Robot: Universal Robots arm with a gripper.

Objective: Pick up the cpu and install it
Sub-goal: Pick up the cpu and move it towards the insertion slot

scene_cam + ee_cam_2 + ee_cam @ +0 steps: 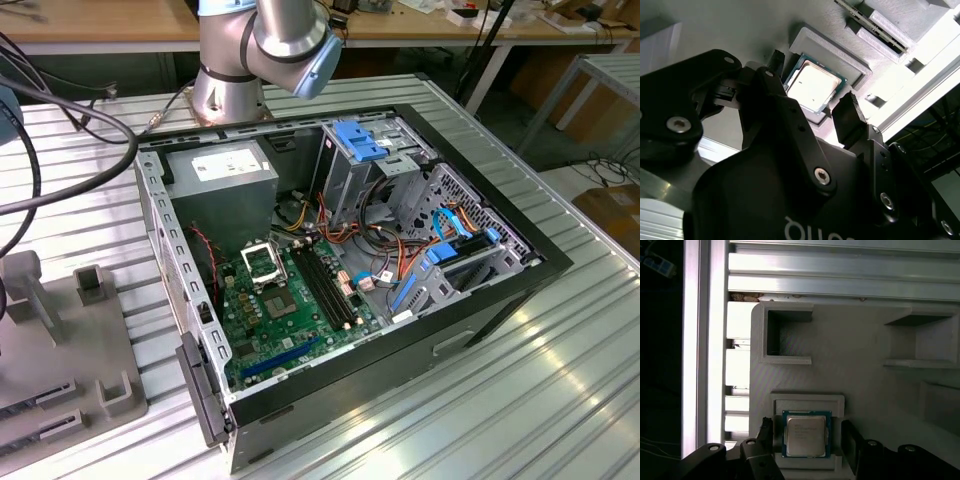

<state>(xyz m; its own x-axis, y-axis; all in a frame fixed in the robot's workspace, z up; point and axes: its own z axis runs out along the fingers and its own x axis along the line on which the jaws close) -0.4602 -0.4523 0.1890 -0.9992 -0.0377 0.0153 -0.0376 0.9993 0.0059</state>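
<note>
Closest in, in both wrist views: gripper [807,430], fingers [851,445] apart, one each side of cpu [806,434], w/ a gap on both sides. Nothing clamped, no contact to be made out.

Cpu flat, face up, in shallow recess of grey holder [850,340], itself on slatted alu table [840,285]. So pick-up not yet done; approx. pre-grasp stage, judging by finger placement. Lift, carry & install all left to do.

Print: small dark lettering on cpu face, too fine to make out. White lettering on gripper body in second wrist view, only partly in frame.

Farther off, in exterior view: open pc case [400,375] w/ green mobo [300,320] inside. Silver-framed socket [262,262] on it, black centre, no chip seated as far as can be told. Grey holder prob. the block at exterior view's left, well apart from case. White label on psu [222,175], illegible.
</note>
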